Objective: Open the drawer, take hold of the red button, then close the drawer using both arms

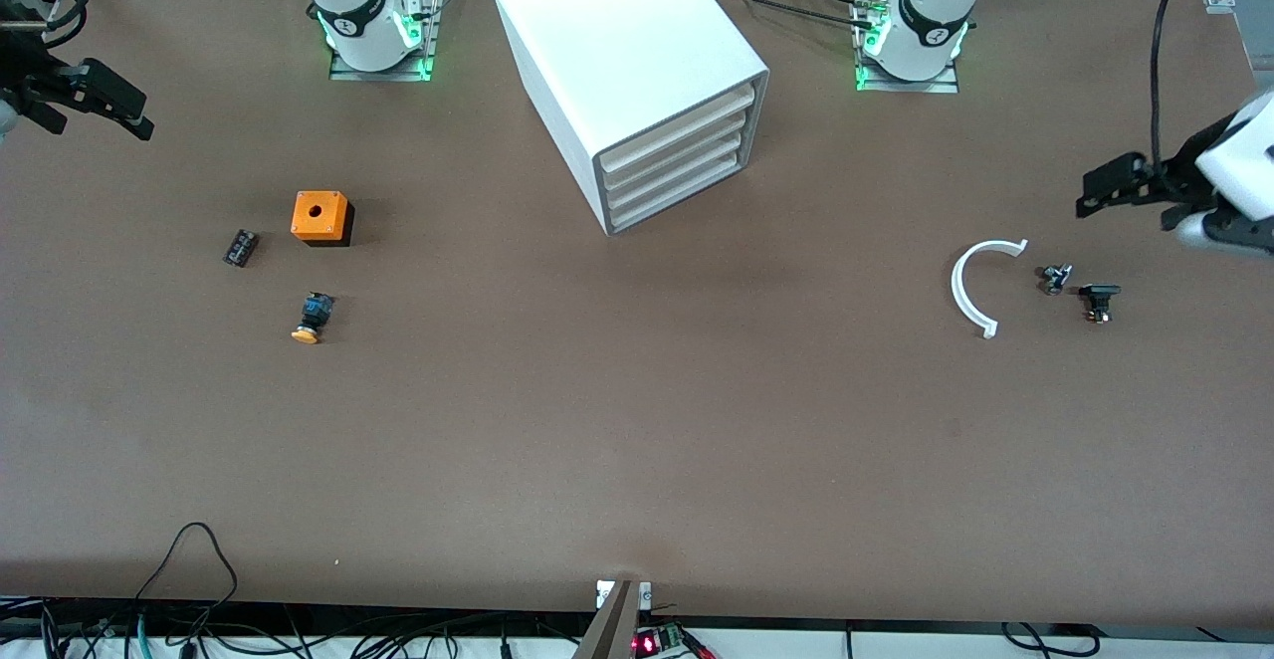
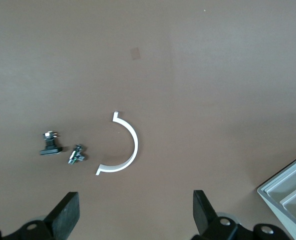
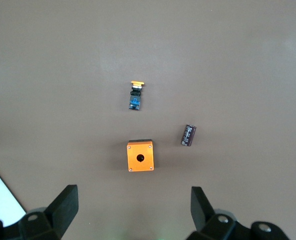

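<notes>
Cabinet [image 1: 627, 62] white w/ white drawers [image 1: 677, 166]; table [image 1: 637, 420] plain brown; cube [image 1: 320, 216] orange; button [image 1: 312, 319] yellow-orange cap, blue-black body; curved bracket [image 1: 970, 286] white; grippers black.

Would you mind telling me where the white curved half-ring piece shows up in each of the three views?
Front view: the white half-ring lies on the table toward the left arm's end, beside two small dark parts.
Left wrist view: it sits mid-frame, above the open left gripper.
Right wrist view: not in it.
Shared landmark: the small dark parts beside the ring, and the white cabinet, whose corner shows there too.
</notes>
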`<state>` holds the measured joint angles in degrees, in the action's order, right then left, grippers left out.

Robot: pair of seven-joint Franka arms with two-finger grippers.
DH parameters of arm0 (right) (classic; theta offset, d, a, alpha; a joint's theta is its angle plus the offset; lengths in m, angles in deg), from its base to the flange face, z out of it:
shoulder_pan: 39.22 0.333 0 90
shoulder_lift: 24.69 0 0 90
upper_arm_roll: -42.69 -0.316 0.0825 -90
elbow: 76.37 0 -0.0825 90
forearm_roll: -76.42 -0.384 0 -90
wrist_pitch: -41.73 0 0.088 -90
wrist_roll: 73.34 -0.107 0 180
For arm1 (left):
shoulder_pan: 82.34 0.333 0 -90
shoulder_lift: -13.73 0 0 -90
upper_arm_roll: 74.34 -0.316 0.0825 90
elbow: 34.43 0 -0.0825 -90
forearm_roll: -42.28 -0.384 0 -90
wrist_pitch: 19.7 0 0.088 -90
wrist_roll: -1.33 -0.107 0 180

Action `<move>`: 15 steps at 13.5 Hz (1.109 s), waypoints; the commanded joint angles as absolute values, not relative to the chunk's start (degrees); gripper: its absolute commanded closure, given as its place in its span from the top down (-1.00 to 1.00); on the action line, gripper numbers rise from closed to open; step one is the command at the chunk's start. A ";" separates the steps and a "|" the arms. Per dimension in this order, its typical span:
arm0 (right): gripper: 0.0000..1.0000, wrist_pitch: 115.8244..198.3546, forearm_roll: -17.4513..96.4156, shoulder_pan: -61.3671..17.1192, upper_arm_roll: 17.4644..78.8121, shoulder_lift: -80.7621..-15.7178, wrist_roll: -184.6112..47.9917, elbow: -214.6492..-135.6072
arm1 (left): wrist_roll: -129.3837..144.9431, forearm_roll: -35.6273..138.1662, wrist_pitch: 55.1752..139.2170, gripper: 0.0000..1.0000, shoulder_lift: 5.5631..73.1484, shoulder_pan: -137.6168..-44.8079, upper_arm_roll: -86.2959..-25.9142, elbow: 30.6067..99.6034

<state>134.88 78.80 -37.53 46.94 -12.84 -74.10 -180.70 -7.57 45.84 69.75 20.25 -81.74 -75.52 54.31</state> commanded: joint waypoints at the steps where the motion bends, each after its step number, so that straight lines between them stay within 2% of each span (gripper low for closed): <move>1: 1.00 135.16 77.82 -37.55 47.00 -12.38 -73.69 -180.96 | -8.42 50.61 68.89 1.00 23.14 -81.29 -75.57 50.56; 4: 1.00 135.69 77.21 -37.47 47.00 -14.22 -73.69 -180.61 | -8.78 56.42 68.02 1.00 29.02 -81.72 -75.57 51.96; 7: 1.00 135.25 77.03 -36.59 46.91 -18.17 -73.61 -178.16 | -9.13 58.36 68.19 1.00 37.61 -84.35 -73.99 53.37; 9: 1.00 135.42 77.12 -35.71 46.91 -20.11 -73.61 -177.71 | -9.30 63.42 67.93 1.00 40.44 -85.06 -73.90 53.72; 11: 1.00 135.69 77.21 -33.96 46.91 -22.65 -73.69 -177.45 | -13.50 71.77 68.10 1.00 43.25 -84.98 -72.77 57.04; 13: 1.00 135.17 77.29 -32.29 46.91 -26.34 -73.52 -175.00 | -20.35 82.04 68.71 1.00 45.37 -85.06 -71.19 63.01; 15: 1.00 135.16 77.12 -32.28 46.99 -27.15 -73.52 -174.19 | -25.45 89.62 70.46 1.00 46.16 -85.85 -69.17 69.16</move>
